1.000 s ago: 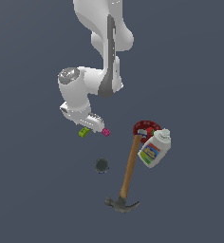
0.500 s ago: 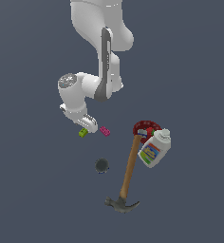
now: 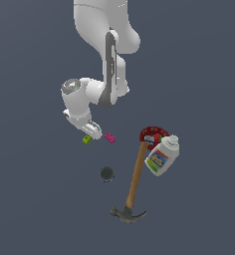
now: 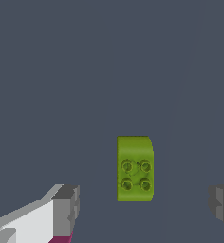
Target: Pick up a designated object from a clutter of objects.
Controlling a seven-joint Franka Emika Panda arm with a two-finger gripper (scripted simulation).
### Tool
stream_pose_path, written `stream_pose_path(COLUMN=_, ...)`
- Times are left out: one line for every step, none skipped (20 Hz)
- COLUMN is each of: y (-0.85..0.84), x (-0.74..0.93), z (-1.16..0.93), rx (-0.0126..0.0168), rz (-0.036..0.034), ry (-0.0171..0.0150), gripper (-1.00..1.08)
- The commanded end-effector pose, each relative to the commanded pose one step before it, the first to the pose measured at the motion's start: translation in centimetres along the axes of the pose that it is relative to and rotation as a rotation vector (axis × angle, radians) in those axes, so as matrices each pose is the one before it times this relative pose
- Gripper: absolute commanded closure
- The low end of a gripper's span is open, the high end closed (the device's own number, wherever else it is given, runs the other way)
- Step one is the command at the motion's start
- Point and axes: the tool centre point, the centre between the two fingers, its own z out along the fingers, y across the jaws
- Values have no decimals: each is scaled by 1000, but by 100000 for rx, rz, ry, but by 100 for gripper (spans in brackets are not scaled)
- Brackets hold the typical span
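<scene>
One flat dark grey-blue surface [image 3: 35,199] filled both views, w/ no walls or room edges visible. Scattered on it: lime-green brick [image 3: 87,140], pink brick [image 3: 110,137] just beside it toward the exterior view's right, small dark ball [image 3: 107,173] nearer the camera, and well apart to the exterior view's right a wooden-handled claw hammer [image 3: 133,183] whose handle end met a red round item [image 3: 152,134], w/ a white labelled bottle [image 3: 162,156] lying tilted beside the handle and overlapping the red item.

Green brick sat right under the gripper [image 3: 92,130] in the exterior view, arm bent low over it. In the wrist view the brick [image 4: 135,168] showed four studs facing up, lying between the two fingers [image 4: 66,209] but not touching either; it sat a bit ahead of the tips. A sliver of magenta [image 4: 61,237] peeked past the near finger.

Gripper [image 4: 144,204] was spread wide, jaws well apart, nothing held, nothing touched as far as I could tell. Whether the fingertips met the surface, couldn't say.
</scene>
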Motion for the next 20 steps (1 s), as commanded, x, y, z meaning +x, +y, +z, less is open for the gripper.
stream_pose_path(y=28, x=-44, z=559, rx=-27, rz=50, ry=-49, gripper=-92)
stream_pose_path(y=-2, x=-16, z=329, rx=0, rz=0, ry=0, gripper=-92)
stream_pose_path(y=28, x=-9, z=373, rx=-10, rz=67, ry=13, gripper=-92)
stream_pose_path(y=-3, x=-16, z=425, rx=0, rz=0, ry=0, gripper=-92)
stream_pose_path(y=26, x=-8, z=466, rx=-10, rz=67, ry=16, gripper=-92)
stream_pose_path(y=-5, x=-13, z=468, rx=0, rz=0, ry=0, gripper=-92)
stream_pose_path(y=25, x=-1, z=409, rx=-4, rz=67, ry=17, gripper=-92)
stream_pose_path(y=-6, x=-6, z=366, rx=0, rz=0, ry=0, gripper=-92)
stream_pose_path(y=25, x=4, z=307, rx=9, rz=66, ry=17, gripper=-92)
stream_pose_path(y=-6, x=-3, z=266, rx=0, rz=0, ry=0, gripper=-92)
stream_pose_path(y=-5, x=-2, z=217, rx=0, rz=0, ry=0, gripper=-92)
stream_pose_path(y=-5, x=-1, z=169, rx=0, rz=0, ry=0, gripper=-92)
stream_pose_path(y=-3, x=-1, z=120, rx=0, rz=0, ry=0, gripper=-92)
stream_pose_path(y=-2, x=0, z=72, rx=0, rz=0, ry=0, gripper=-92)
stream_pose_path(y=-1, x=0, z=24, rx=0, rz=0, ry=0, gripper=-92)
stream_pose_path(y=0, x=0, z=0, rx=0, rz=0, ry=0, gripper=108)
stream_pose_path(y=0, x=0, z=0, rx=0, rz=0, ry=0, gripper=108)
stream_pose_path(y=0, x=0, z=0, rx=0, rz=0, ry=0, gripper=108)
stream_pose_path(y=0, x=0, z=0, rx=0, rz=0, ry=0, gripper=108)
stream_pose_path(y=0, x=0, z=0, rx=0, rz=0, ry=0, gripper=108)
